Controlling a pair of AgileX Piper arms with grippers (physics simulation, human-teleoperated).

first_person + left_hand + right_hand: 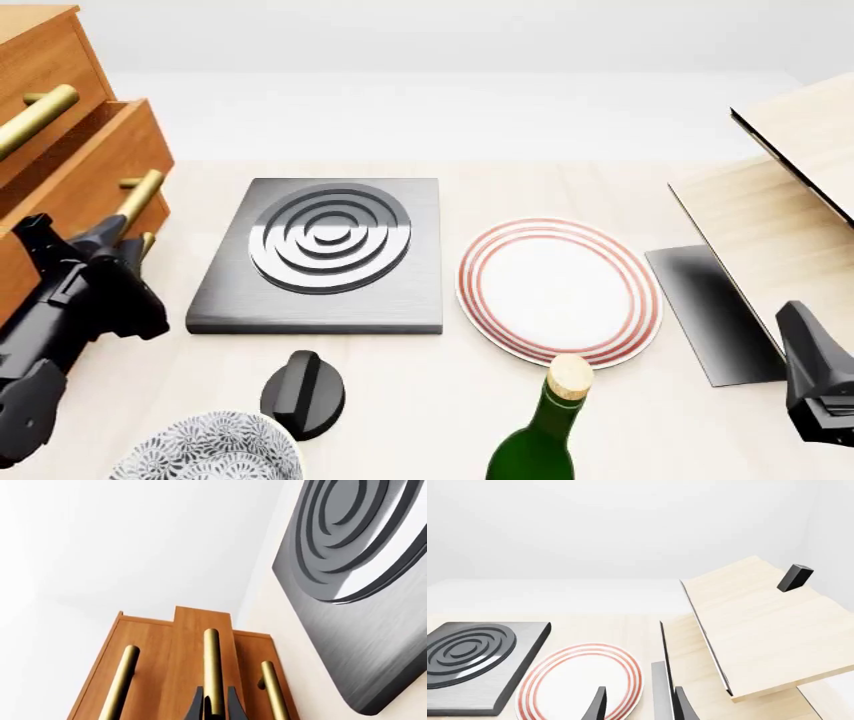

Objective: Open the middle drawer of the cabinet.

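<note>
This is a simulated kitchen-like setting: a pale wooden table [534,190] set against plain white, featureless surroundings. Kitchen goods lie on it: a dark grey hob plate with concentric rings [324,255] left of centre, a white plate with red rim bands [558,290] to its right, a green corked wine bottle [545,440] and a patterned bowl [207,450] at the near edge. An orange-brown wooden cabinet [54,120] with brass bar handles stands at the far left, and a pale light-wood box [787,190] at the right.

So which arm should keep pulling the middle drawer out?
Left. The left gripper has its jaws around the middle drawer's brass handle, and that drawer already juts from the cabinet. The right gripper is beside the light-wood box, far across the table.
</note>
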